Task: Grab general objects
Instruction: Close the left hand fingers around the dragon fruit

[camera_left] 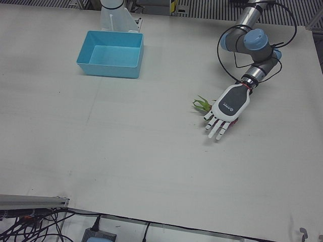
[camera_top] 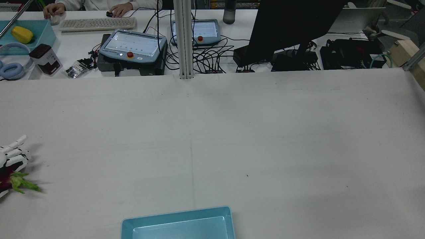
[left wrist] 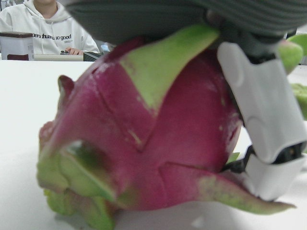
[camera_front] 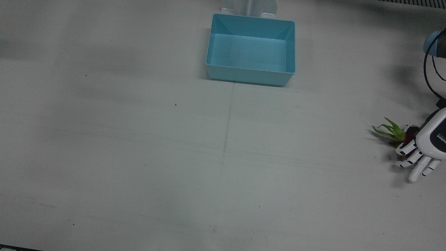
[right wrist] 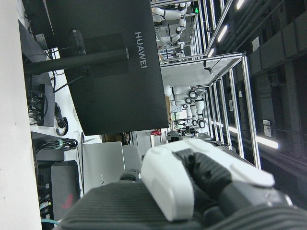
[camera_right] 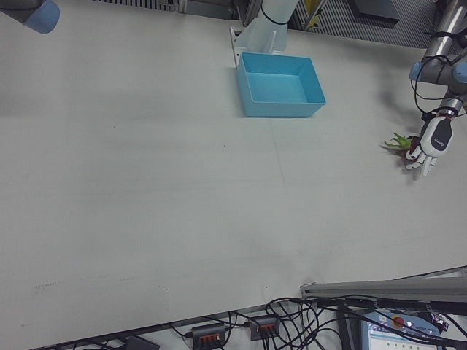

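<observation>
One fruit matters: a dragon fruit (camera_left: 203, 105) lying on the desk (camera_left: 151, 161) at the far edge of the robot's left side, well apart from the blue bin (camera_left: 111, 54). The left hand (camera_left: 225, 110) lies palm-down directly over it, fingers stretched flat and apart, not yet curled round it, though one finger (left wrist: 261, 129) stands against its side. Its green leaf tips stick out from under the hand toward the desk's middle. The right hand (right wrist: 192, 187) shows only in its own camera, far from the fruit; whether it is spread or closed cannot be told.
</observation>
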`<state>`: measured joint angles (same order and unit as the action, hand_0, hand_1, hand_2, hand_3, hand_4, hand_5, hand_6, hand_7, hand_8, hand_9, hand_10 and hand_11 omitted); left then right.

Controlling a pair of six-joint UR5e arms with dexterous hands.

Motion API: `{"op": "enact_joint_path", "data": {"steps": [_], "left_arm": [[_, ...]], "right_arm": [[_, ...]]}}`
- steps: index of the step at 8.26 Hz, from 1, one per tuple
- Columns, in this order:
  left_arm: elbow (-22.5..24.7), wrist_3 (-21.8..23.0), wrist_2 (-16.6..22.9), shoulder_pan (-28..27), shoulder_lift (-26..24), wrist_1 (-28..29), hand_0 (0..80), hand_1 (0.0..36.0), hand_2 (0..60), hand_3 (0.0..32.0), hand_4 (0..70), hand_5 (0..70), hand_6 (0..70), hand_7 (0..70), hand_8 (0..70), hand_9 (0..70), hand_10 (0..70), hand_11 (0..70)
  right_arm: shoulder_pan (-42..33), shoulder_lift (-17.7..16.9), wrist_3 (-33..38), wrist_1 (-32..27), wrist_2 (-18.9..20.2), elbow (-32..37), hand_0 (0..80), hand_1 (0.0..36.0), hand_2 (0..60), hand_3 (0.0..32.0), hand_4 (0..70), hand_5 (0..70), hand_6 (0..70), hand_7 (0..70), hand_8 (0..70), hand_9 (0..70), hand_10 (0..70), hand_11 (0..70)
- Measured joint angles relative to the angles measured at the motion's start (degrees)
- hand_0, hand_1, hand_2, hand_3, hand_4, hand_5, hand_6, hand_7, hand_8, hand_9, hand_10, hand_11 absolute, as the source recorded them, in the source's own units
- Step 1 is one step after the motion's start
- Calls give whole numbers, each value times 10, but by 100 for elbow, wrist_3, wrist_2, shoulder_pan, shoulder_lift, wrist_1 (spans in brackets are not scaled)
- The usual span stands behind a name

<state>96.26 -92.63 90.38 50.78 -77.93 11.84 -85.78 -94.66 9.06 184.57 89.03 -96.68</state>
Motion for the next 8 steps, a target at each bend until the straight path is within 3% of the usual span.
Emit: {"op": "enact_joint_path", "data": {"steps": [2, 3, 4, 5, 6, 8], "left_arm": [[24, 0, -80, 5, 4, -9, 475, 295, 600, 0, 124, 700, 299, 700, 236, 337, 353, 516], [27, 0, -139, 7, 10, 16, 437, 249, 600, 0, 233, 700, 423, 700, 415, 484, 579, 700], [30, 0, -194, 9, 12, 46, 413, 234, 600, 0, 260, 700, 433, 700, 445, 487, 617, 700], [34, 0, -229, 14, 18, 88, 407, 256, 600, 0, 300, 700, 454, 700, 462, 499, 700, 700], [34, -3, -277, 16, 24, 134, 384, 277, 600, 0, 334, 700, 476, 700, 467, 498, 700, 700], [14, -8, -358, 16, 36, 222, 172, 265, 600, 0, 356, 700, 493, 700, 466, 491, 700, 700]], "right_arm": [[0, 0, 0, 0, 0, 0, 0, 0, 0, 0, 0, 0, 0, 0, 0, 0, 0, 0], [0, 0, 0, 0, 0, 0, 0, 0, 0, 0, 0, 0, 0, 0, 0, 0, 0, 0], [0, 0, 0, 0, 0, 0, 0, 0, 0, 0, 0, 0, 0, 0, 0, 0, 0, 0], [0, 0, 0, 0, 0, 0, 0, 0, 0, 0, 0, 0, 0, 0, 0, 0, 0, 0], [0, 0, 0, 0, 0, 0, 0, 0, 0, 0, 0, 0, 0, 0, 0, 0, 0, 0], [0, 0, 0, 0, 0, 0, 0, 0, 0, 0, 0, 0, 0, 0, 0, 0, 0, 0]]}}
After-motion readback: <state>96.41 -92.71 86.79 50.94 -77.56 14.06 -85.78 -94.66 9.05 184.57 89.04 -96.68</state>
